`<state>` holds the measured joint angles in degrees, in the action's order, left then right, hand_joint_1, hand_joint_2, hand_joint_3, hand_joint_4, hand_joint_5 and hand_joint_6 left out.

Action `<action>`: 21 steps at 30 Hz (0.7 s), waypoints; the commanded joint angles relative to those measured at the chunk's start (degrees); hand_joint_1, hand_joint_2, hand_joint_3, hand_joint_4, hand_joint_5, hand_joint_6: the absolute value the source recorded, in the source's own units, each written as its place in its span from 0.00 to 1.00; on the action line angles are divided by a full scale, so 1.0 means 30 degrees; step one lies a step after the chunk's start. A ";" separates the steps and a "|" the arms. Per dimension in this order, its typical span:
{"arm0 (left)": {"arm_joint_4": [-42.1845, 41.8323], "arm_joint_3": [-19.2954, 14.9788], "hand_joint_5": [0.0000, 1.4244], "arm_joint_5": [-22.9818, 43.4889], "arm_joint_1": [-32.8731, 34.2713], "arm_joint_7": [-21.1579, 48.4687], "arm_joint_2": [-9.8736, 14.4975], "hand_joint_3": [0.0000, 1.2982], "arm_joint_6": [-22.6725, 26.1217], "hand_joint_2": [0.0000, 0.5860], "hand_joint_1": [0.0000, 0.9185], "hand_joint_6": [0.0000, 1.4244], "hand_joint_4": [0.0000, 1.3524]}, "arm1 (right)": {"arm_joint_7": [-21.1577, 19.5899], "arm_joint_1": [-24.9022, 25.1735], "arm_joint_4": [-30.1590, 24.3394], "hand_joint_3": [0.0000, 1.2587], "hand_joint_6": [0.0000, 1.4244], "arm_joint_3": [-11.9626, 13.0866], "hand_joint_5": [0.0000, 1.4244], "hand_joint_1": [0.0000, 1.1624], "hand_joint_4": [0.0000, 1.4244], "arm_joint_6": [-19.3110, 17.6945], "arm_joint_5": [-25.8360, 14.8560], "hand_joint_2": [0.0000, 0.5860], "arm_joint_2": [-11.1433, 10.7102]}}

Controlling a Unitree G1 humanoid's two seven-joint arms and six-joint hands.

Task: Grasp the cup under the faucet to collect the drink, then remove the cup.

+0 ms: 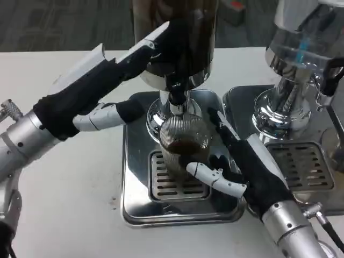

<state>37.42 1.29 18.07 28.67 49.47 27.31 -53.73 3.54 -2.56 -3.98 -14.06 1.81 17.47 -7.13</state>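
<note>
You find no readable text, label, brand or number on anything in this head view.

White desk (64, 215) fills the lower frame, surface matte, a few small dark specks near the left front. Behind its far edge, grey patterned carpet floor (64, 24) runs across the top of the frame, dimmer than the desk. A small red-orange object (237, 6) lies on the carpet at top right, too blurred to identify; lighting is even, overhead, with soft shadows.
</note>
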 commanded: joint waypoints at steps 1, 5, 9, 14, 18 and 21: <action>-0.0207 -0.0567 0.01 0.0683 -0.0336 0.0632 -0.0152 0.00 0.0469 0.17 0.00 0.11 0.00 | -0.0079 -0.0072 -0.0146 0.00 0.01 0.0134 0.00 0.46 0.00 -0.0121 -0.0132 0.34 0.0040; -0.0313 -0.0944 0.01 0.0915 -0.0571 0.0843 -0.0246 0.00 0.0560 0.17 0.00 0.11 0.00 | -0.0085 -0.0071 -0.0133 0.00 0.01 0.0115 0.00 0.47 0.00 -0.0141 -0.0109 0.44 0.0043; -0.0570 -0.1335 0.03 0.1081 -0.0901 0.1031 -0.0370 0.00 0.0595 0.17 0.00 0.12 0.00 | -0.0048 -0.0105 -0.0147 0.00 0.01 0.0128 0.00 0.47 0.00 -0.0189 -0.0136 0.47 -0.0001; -0.1146 -0.1703 0.05 0.1376 -0.1602 0.1115 -0.0463 0.01 0.0610 0.18 0.00 0.14 0.00 | 0.0013 -0.0101 -0.0170 0.00 0.01 0.0127 0.00 0.48 0.00 -0.0215 -0.0177 0.52 -0.0038; -0.1475 -0.1956 0.06 0.1465 -0.2229 0.1047 -0.0472 0.02 0.0670 0.18 0.00 0.14 0.00 | 0.0052 -0.0089 -0.0115 0.00 0.01 0.0139 0.00 0.46 0.00 -0.0326 -0.0268 0.31 -0.0061; -0.1624 -0.2108 0.06 0.1473 -0.2655 0.0974 -0.0454 0.03 0.0733 0.18 0.00 0.14 0.01 | 0.0037 -0.0090 -0.0079 0.00 0.01 0.0144 0.00 0.46 0.00 -0.0388 -0.0320 0.30 -0.0082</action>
<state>33.53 -4.15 22.09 22.22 52.20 25.96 -52.04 3.58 -2.56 -4.01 -13.94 1.81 17.07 -7.30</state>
